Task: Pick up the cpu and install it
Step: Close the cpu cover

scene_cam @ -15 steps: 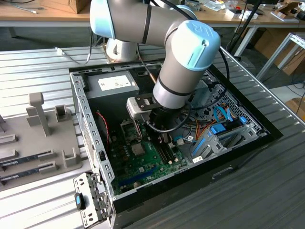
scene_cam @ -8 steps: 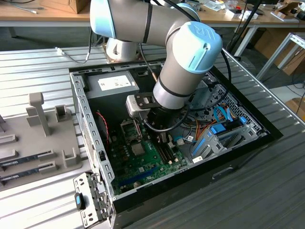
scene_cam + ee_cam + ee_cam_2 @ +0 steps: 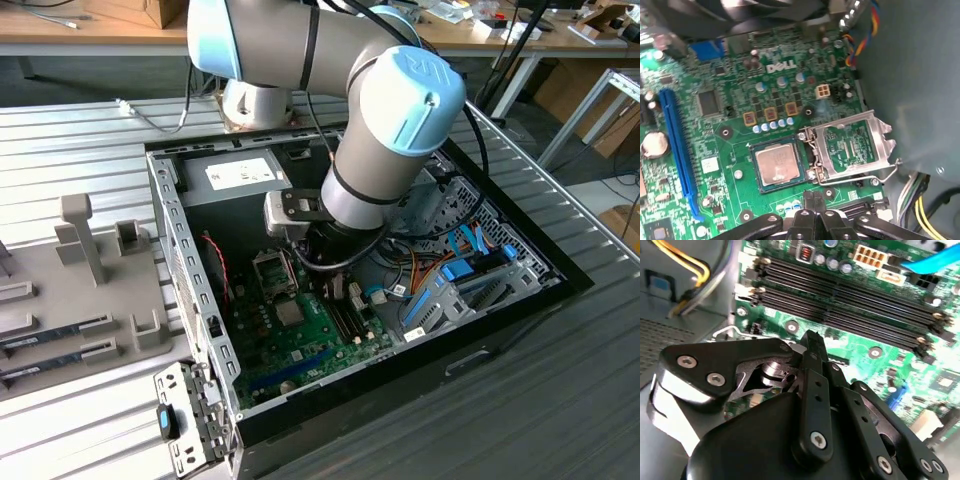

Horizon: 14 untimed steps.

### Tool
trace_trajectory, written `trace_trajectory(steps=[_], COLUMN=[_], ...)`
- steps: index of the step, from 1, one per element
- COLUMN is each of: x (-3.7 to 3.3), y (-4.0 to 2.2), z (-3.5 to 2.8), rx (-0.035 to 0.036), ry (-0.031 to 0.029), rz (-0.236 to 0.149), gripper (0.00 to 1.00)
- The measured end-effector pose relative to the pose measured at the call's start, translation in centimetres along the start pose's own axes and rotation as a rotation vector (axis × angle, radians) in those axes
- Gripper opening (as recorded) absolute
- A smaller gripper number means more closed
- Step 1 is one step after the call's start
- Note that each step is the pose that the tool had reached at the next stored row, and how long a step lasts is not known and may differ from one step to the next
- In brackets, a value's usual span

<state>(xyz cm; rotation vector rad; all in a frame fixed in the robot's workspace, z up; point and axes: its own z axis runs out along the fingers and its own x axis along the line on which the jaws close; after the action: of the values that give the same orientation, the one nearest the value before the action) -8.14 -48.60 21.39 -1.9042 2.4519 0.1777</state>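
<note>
The arm is bent down into the open computer case [image 3: 560, 285], its wrist hanging low over the green motherboard [image 3: 300, 335]. In the first wrist view the cpu [image 3: 777, 166] already lies flat in its socket [image 3: 761, 187], silver top up, with a thin green rim showing around it. The socket's metal retention frame [image 3: 852, 145] is swung open just beside the chip, and its wire lever [image 3: 885, 175] stands released along the frame's edge. Nothing is clamped down yet.

The pincer [image 3: 812, 205] hovers near the socket, and its two black fingers [image 3: 812, 357] look pressed together with nothing between them. In the second wrist view they point at the board close to the long black memory slots [image 3: 850, 305].

From where I stand, the danger is the unlocked chip. It rests loose, so a nudge from the fingertips could shift it off its seat, and closing the frame on a skewed chip could bend the socket pins. The frame and lever are thin, springy metal; a glancing push could slip off onto the small capacitors [image 3: 771, 125] nearby. The bundled wires [image 3: 862, 35] at the case wall could also snag the wrist.
</note>
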Motion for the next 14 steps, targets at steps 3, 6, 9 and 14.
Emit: trace_trajectory(steps=[3, 6, 9, 14], x=[0.00, 0.00, 0.00, -0.02], y=[0.01, 0.01, 0.01, 0.01], z=[-0.01, -0.01, 0.04, 0.24], rx=[-0.0182, -0.0230, -0.0164, -0.0162], ry=[-0.0774, -0.1152, -0.1329, -0.1472], rz=[0.014, 0.045, 0.112, 0.161], gripper=[0.11, 0.11, 0.11, 0.11])
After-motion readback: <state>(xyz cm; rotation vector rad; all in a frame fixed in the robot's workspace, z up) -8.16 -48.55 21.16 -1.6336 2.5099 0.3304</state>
